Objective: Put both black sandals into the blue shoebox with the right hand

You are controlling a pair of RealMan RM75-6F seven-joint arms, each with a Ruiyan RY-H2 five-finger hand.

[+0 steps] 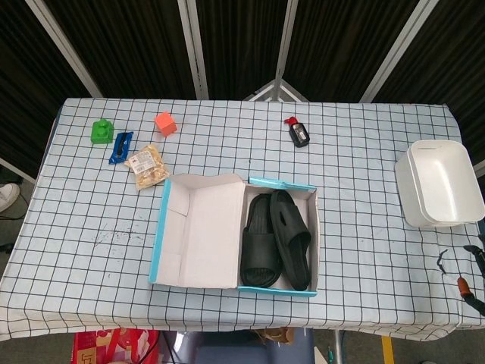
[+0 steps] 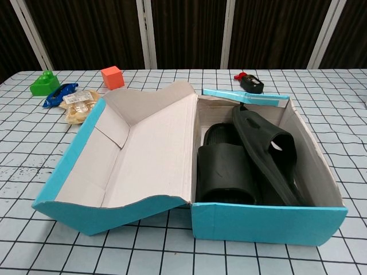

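Observation:
The blue shoebox (image 1: 280, 183) lies open in the middle of the table, its lid (image 1: 198, 231) folded out to the left. Both black sandals are inside it: one lies flat (image 1: 258, 246), the other (image 1: 294, 235) leans tilted against it on the right. The chest view shows the same box (image 2: 269, 223) with the flat sandal (image 2: 225, 172) and the tilted sandal (image 2: 266, 149). Only the spread fingertips of my right hand (image 1: 470, 288) show, at the right edge of the head view. They are far from the box and hold nothing. My left hand is not in either view.
A white bin (image 1: 439, 182) stands at the right edge of the table. At the back lie a black and red item (image 1: 300, 134), an orange cube (image 1: 165, 123), a green block (image 1: 101, 131), a blue item (image 1: 120, 147) and a snack packet (image 1: 148, 166).

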